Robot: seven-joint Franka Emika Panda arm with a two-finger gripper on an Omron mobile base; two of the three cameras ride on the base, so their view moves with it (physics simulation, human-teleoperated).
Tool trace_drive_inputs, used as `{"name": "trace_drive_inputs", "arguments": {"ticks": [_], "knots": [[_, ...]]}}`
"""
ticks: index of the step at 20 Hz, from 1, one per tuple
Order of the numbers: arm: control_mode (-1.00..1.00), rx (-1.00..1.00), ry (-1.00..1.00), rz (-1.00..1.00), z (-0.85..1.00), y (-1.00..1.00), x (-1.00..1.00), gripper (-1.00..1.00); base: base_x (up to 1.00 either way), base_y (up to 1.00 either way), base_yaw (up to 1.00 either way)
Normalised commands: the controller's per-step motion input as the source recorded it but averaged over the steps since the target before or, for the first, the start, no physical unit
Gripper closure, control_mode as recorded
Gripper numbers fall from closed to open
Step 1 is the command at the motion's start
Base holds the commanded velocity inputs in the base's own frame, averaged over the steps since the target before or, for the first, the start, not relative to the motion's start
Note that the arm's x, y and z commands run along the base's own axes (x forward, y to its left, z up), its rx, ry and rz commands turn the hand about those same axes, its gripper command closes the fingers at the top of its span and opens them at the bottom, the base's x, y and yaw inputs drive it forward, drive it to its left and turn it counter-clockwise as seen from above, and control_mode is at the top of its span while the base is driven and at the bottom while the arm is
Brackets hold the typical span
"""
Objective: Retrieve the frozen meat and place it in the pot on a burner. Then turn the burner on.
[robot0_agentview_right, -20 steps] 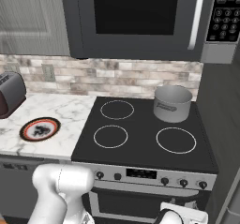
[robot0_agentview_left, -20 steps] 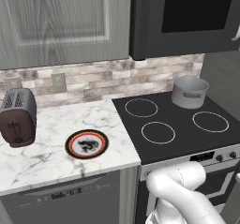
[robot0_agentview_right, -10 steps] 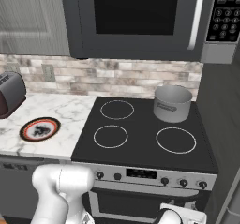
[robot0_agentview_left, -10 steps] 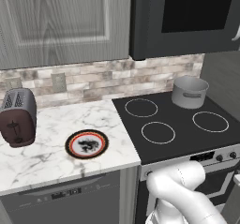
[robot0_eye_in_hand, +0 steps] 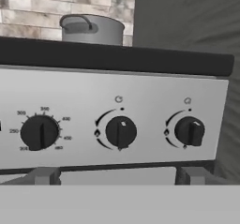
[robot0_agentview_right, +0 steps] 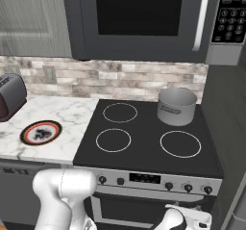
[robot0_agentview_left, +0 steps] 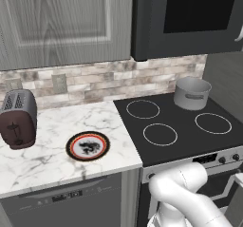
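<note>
Short grey metal pot (robot0_eye_in_hand: 92,29) sits upper left; you face black knobs (robot0_eye_in_hand: 121,131), risking the wrong burner. Pincer state: open.

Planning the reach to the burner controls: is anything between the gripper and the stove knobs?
Nothing visible. The open gripper faces the stove's front panel directly, with the middle knob and right knob unobstructed; the pot sits above, on the cooktop.

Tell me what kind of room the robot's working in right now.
A home kitchen, rendered in simulation: a black stove carrying a grey pot, a microwave mounted above it, and a toaster on the marble counter.
</note>
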Motion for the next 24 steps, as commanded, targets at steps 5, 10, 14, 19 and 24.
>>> {"name": "trace_drive_inputs", "arguments": {"ticks": [5,10,14,19,24], "knots": [[-1.0,0.0,0.0,0.0,0.0,0.0,0.27,-1.0,0.0,0.0,0.0],[-1.0,0.0,0.0,0.0,0.0,0.0,0.3,-1.0,0.0,0.0,0.0],[-1.0,0.0,0.0,0.0,0.0,0.0,0.3,-1.0,0.0,0.0,0.0],[-1.0,0.01,-0.03,0.0,0.0,-0.02,0.3,-1.0,0.0,0.0,0.0],[-1.0,0.0,-0.06,0.0,-0.01,0.0,0.27,-1.0,0.0,0.0,0.0]]}}
